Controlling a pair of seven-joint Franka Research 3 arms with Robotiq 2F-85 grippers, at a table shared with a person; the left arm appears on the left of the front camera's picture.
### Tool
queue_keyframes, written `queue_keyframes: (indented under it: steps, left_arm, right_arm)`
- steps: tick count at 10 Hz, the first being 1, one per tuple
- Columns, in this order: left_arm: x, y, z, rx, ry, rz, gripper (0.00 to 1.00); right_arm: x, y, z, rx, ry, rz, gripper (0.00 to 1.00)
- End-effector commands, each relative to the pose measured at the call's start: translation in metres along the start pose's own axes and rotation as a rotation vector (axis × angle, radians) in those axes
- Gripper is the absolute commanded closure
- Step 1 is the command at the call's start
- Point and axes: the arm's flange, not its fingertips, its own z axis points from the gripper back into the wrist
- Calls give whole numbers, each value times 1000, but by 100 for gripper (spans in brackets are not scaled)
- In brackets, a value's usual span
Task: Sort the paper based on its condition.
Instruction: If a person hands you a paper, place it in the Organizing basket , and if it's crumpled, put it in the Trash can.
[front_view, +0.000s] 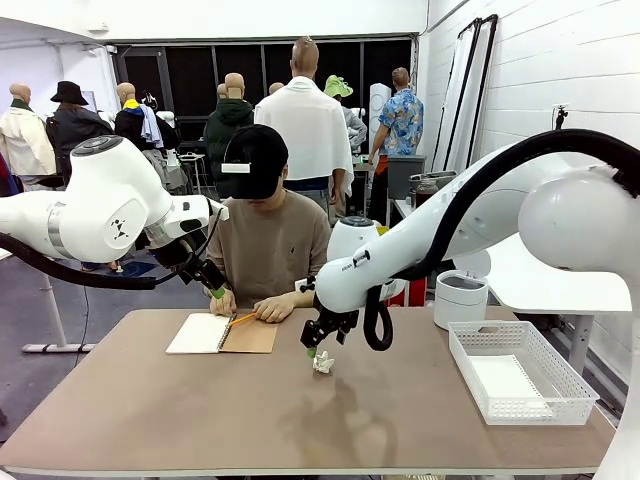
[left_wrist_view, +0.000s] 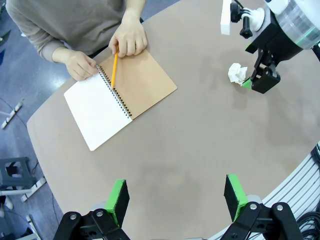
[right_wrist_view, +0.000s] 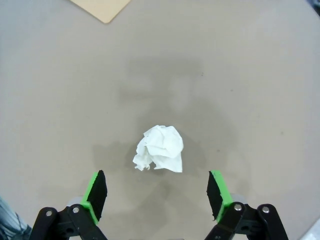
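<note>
White basket (front_view: 520, 372), table's right end: flat paper sheet (front_view: 505, 380) inside. Crumpled paper ball (right_wrist_view: 160, 149) on table (front_view: 150, 410), between right gripper's (right_wrist_view: 156, 192) wide-spread fingers. Left gripper (left_wrist_view: 176, 195) wide, empty. Person's notebook (left_wrist_view: 117, 97) beyond.

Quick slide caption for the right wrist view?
Open right gripper poised over a crumpled white paper ball on the brown table.

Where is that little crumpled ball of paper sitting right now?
The crumpled paper ball lies on the table near its middle, just under the open right end effector, between the notebook and the white basket.
</note>
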Motion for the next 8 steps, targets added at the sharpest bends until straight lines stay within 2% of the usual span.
queue_keyframes:
  steps: [1,8]
  left_arm:
    - [-1,2,0,5,2,-5,0]
    - [-1,2,0,5,2,-5,0]
  right_arm:
    - [9,9,-9,-14,2,-11,0]
    - [13,9,-32,-19,62,31,0]
